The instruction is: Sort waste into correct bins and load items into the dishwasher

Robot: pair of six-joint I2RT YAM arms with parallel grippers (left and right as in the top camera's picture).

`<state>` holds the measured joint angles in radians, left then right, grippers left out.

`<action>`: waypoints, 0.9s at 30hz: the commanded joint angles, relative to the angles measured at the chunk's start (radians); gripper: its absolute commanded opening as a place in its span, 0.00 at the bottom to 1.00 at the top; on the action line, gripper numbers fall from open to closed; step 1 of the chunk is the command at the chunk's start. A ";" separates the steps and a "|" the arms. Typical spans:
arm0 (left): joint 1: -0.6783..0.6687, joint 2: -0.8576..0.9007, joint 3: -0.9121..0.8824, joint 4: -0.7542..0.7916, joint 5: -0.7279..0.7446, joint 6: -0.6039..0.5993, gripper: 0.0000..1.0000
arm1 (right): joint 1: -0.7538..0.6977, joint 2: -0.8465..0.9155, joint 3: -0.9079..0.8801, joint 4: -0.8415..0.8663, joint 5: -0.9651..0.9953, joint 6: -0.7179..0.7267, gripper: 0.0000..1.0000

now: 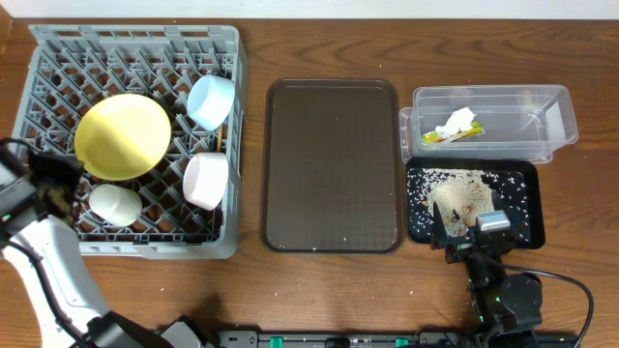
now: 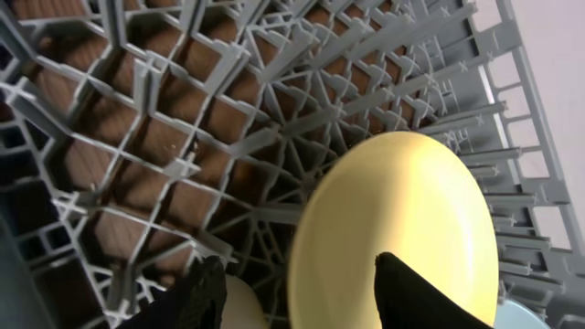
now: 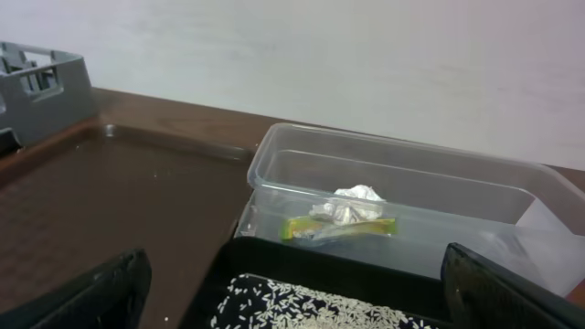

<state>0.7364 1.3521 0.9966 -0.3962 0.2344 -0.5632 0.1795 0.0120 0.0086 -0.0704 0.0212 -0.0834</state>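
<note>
The grey dishwasher rack holds a yellow plate, a light blue bowl, a white bowl and a small white cup. My left gripper hovers over the rack's left side. In the left wrist view that gripper is open, and beyond its fingers I see the plate and the cup. The clear tub contains the wrapper and crumpled paper. Rice lies in the black tray. My right gripper stands open over the tray's near edge.
A large dark brown serving tray lies between the rack and the two bins, with a few rice grains on it. In the right wrist view the tub sits just behind the black tray.
</note>
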 commanded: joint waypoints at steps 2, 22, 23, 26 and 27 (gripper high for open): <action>0.049 0.123 0.011 0.018 0.209 0.100 0.53 | -0.010 -0.005 -0.003 -0.001 -0.003 0.011 0.99; 0.082 0.297 0.011 0.182 0.368 0.190 0.52 | -0.010 -0.005 -0.003 -0.001 -0.003 0.011 0.99; 0.082 0.297 0.011 0.190 0.368 0.190 0.52 | -0.010 -0.005 -0.003 -0.001 -0.003 0.011 0.99; 0.082 0.302 0.011 0.204 0.368 0.190 0.52 | -0.010 -0.005 -0.003 -0.001 -0.003 0.011 0.99; 0.082 0.306 0.011 0.204 0.368 0.190 0.52 | -0.010 -0.005 -0.003 -0.001 -0.003 0.011 0.99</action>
<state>0.8211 1.6413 0.9970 -0.1974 0.5793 -0.3912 0.1795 0.0120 0.0086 -0.0704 0.0212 -0.0834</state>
